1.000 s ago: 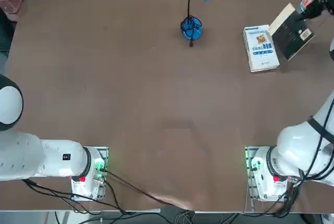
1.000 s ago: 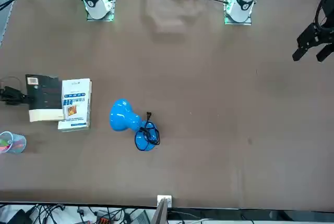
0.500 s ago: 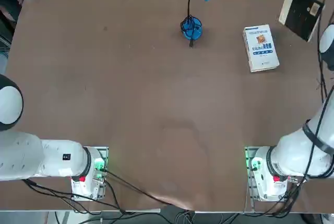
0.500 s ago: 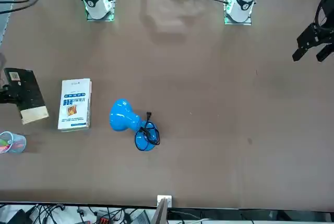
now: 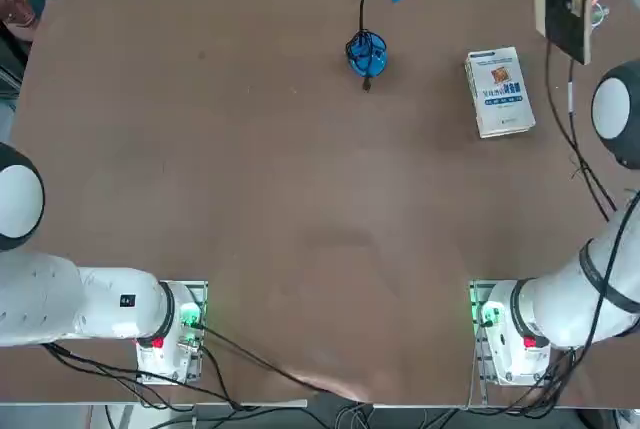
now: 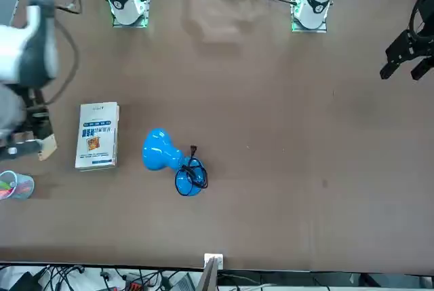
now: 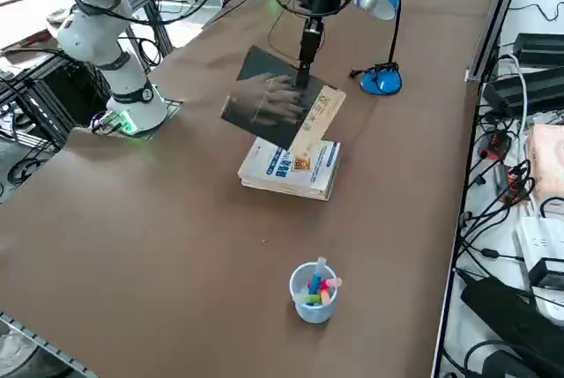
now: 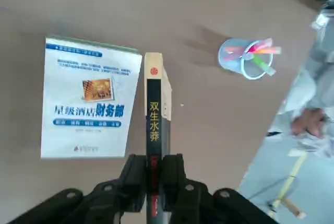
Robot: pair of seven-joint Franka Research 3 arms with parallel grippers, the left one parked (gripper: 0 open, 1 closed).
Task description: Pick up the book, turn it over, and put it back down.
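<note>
Beyond the working arm's base, toward the far right corner of the desk (image 5: 300,179), I have the right gripper (image 8: 154,174) up in the air with the book (image 8: 153,114) in it. Its fingers (image 8: 175,174) are closed on the book, one against each cover, and the wrist view looks straight along the spine, black with yellow characters on it and a cream band at one end. From the right side I see the book hanging tilted, its grey cover with the pale hand-like picture turned toward that camera and a cream strip running along one edge. The overhead camera gives me the other cover, the black one, with its small pale corner mark.

Near the held book, the white book with blue print (image 5: 500,92) lies flat on the desk, its small orange picture facing up. The pen cup (image 7: 315,292), pale blue and see-through, stands upright on the desk, apart from the white book, holding pink, green, orange and blue pens (image 7: 322,285). On the white book's other side, well apart from the cup, sits the blue lamp (image 6: 173,162) with its dark cord (image 6: 194,172) bundled over its round base. Past the desk's edge, the wrist view also catches a person's hand (image 8: 309,122).
</note>
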